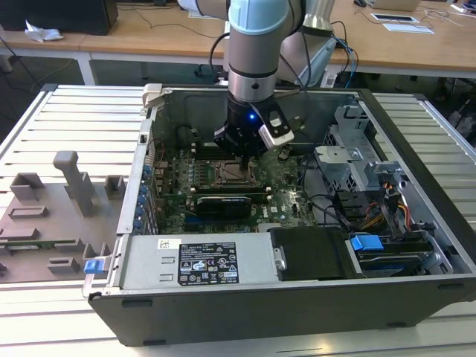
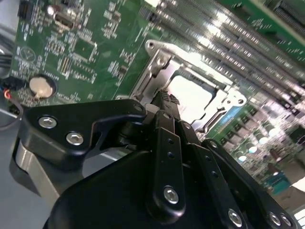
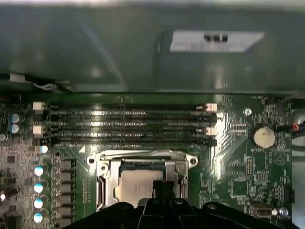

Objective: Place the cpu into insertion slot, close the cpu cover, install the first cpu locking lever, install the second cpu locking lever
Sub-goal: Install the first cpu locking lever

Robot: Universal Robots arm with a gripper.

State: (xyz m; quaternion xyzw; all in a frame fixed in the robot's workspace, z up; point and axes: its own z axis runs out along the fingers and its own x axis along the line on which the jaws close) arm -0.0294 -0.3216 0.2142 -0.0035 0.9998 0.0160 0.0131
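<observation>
The cpu (image 3: 135, 188) (image 2: 193, 90) lies flat in the insertion slot (image 1: 236, 172), its pale metal top showing. Around it the silver cpu cover (image 3: 101, 190) (image 2: 151, 71) lies down, framing the chip through its window. Thin metal levers run along the cover's edges that are square to the memory slots. My gripper (image 1: 245, 154) (image 2: 167, 98) (image 3: 162, 186) hangs just above the cpu's edge, shut, with its black fingertips pressed together and nothing seen between them. The gripper's body hides the near side of the socket in both wrist views.
Long black memory slots (image 3: 128, 124) run beside the socket. A coin battery (image 3: 263, 137) (image 2: 42, 87) sits on the green board. In the exterior view a black card (image 1: 221, 203), a power supply (image 1: 186, 260) and a drive cage (image 1: 349, 152) crowd the open case.
</observation>
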